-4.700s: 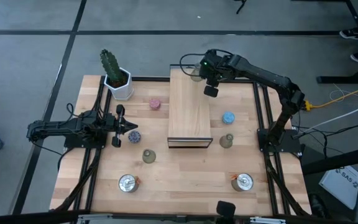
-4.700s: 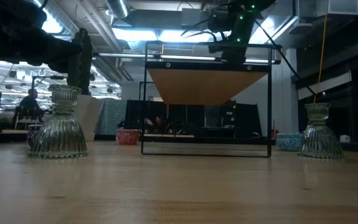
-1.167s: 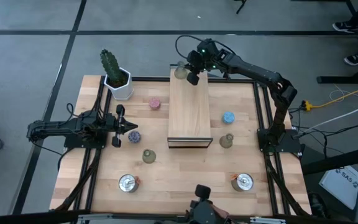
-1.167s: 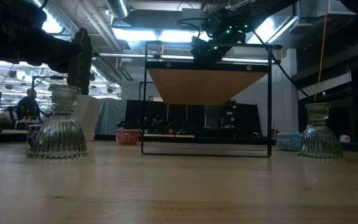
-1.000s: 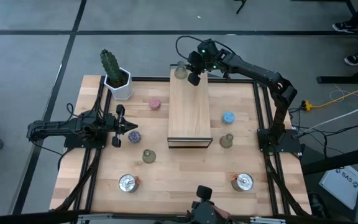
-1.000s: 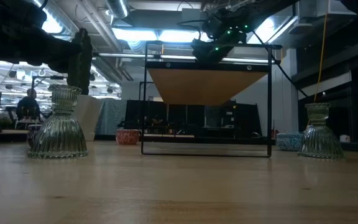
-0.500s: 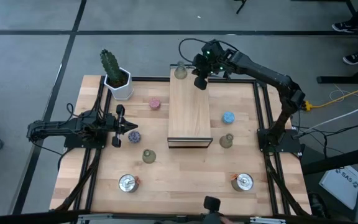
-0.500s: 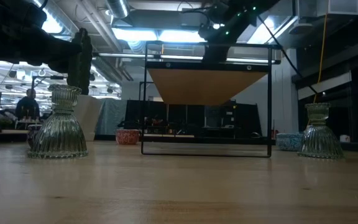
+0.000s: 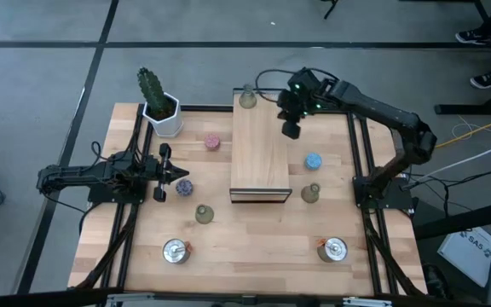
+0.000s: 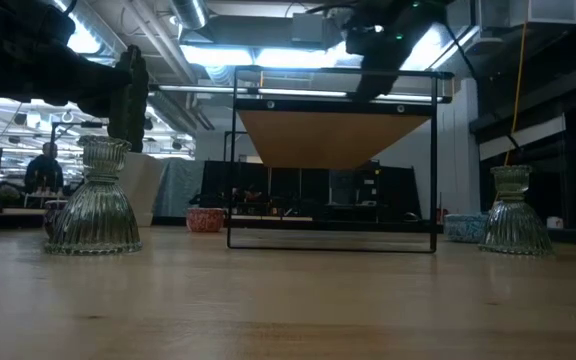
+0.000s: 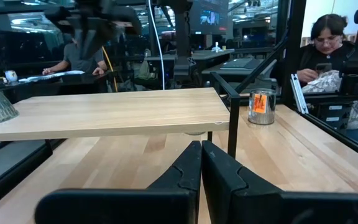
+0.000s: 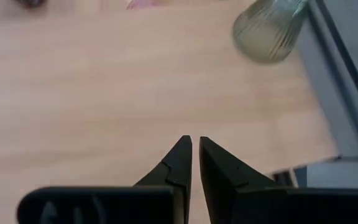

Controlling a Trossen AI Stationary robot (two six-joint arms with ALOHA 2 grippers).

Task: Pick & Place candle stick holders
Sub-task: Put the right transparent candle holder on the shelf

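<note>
With my right claw [image 9: 291,130] closed and empty over the board [image 9: 260,149], one green holder [image 9: 247,99] stands at the board's 11 o'clock corner; ribbed glass, probably slippery, so I'd pinch its neck. Left claw [image 9: 162,172] shut, idle.

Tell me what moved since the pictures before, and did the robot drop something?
The right gripper set an olive-green holder at the far end of the wooden board, let go, and pulled back toward its own side; its fingers are shut and empty now. The left gripper stayed still and shut near the purple holder. The other holders and the cactus did not move.
</note>
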